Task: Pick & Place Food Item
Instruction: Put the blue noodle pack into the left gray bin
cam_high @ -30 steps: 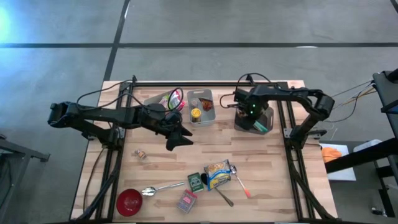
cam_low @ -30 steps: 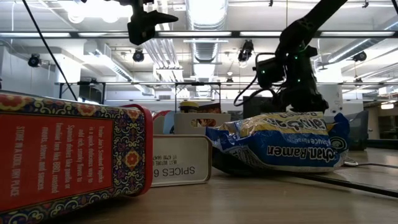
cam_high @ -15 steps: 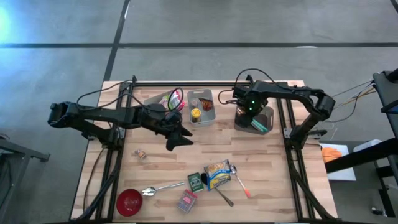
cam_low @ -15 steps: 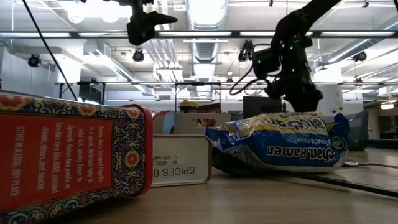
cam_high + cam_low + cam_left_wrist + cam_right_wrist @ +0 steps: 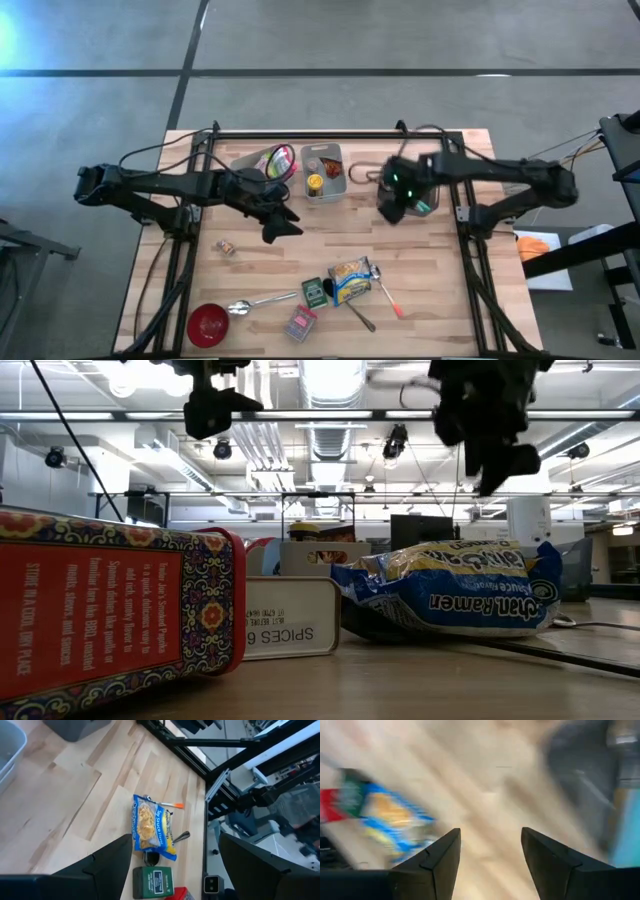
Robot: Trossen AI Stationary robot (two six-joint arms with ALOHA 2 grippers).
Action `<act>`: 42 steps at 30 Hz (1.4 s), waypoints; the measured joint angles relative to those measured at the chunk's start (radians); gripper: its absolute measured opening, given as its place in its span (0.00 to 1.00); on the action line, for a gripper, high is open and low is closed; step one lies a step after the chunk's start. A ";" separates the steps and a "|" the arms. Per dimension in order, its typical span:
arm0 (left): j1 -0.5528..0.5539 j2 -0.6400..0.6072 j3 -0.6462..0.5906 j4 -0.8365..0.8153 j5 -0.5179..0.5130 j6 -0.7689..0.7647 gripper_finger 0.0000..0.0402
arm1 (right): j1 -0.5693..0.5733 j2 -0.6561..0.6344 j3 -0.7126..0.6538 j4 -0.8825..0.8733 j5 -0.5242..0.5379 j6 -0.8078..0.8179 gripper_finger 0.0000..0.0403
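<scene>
Right now both claws hang empty. The right gripper [image 5: 396, 200], fingers [image 5: 432, 865] parted with nothing between them, hovers above the bare wood; the ramen packet [image 5: 349, 279] lies well ahead of it toward the table's front edge, near a green spice tin [image 5: 316, 292]. The left gripper [image 5: 278, 226], also spread wide, waits over mid-table. To grab cleanly, I'd say come straight down across the packet's narrow width, clear of the spoon [image 5: 378, 280].

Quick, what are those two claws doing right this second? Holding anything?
Left gripper: open, holding nothing, up above the table.
Right gripper: open, nothing between its fingers, also up in the air.
</scene>
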 joint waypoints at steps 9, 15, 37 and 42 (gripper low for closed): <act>0.002 0.000 0.000 0.007 0.000 0.056 0.75 | 0.318 -0.007 -0.163 0.443 0.155 0.439 0.52; 0.003 -0.002 0.000 0.005 0.003 0.041 0.75 | 0.402 0.043 -0.292 0.673 0.193 0.616 0.52; 0.003 -0.019 0.000 -0.108 0.019 0.046 0.75 | 0.571 0.159 -0.253 0.699 0.171 0.853 0.52; 0.003 -0.019 0.000 -0.106 0.019 0.081 0.75 | 0.650 0.160 -0.251 0.704 0.259 0.938 0.52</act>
